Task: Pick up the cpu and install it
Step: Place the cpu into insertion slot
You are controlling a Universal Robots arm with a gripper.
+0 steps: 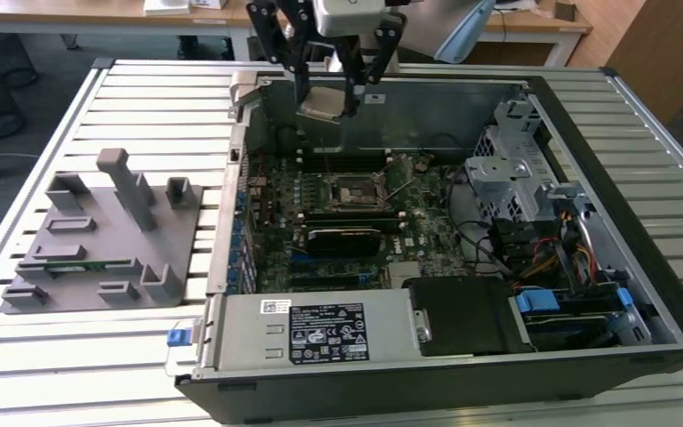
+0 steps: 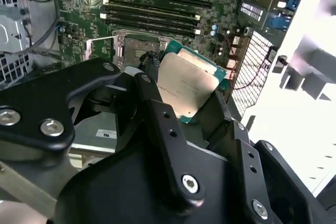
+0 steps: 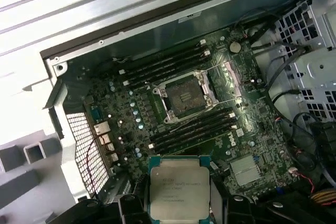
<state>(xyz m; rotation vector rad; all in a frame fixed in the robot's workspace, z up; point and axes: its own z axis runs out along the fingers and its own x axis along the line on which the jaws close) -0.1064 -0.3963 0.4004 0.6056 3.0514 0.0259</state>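
- While the cpu [image 3: 178, 187] sits in the gripper [image 3: 178, 205] and off every surface, the pick-up half of the job reads as done and the install half as not yet done.
- Both fingers [image 2: 160, 116] are drawn in on the cpu and pinch it by two opposite edges. Its pale metal top shows between them in both wrist views.
- Seen from the exterior view, the cpu hangs at the fingertips over the far side of the open case [image 1: 461, 356]. It is high above the board [image 1: 273, 218] and touches nothing but the fingers. It looks somewhat tilted there rather than flat.
- On the board below lies the socket [image 3: 184, 95], set between two banks of memory slots and well apart from the cpu.
- The socket's middle looks dark and bare, with no chip seated, so the seating is what I judge to be left. Whether its frame stands fully open I cannot tell.
- A grey tray [image 1: 104, 240] rests on the slatted table [image 1: 33, 356] at the exterior view's left of the case, with a green stick [image 1: 75, 264] lying in it. The tray is well apart from the gripper.
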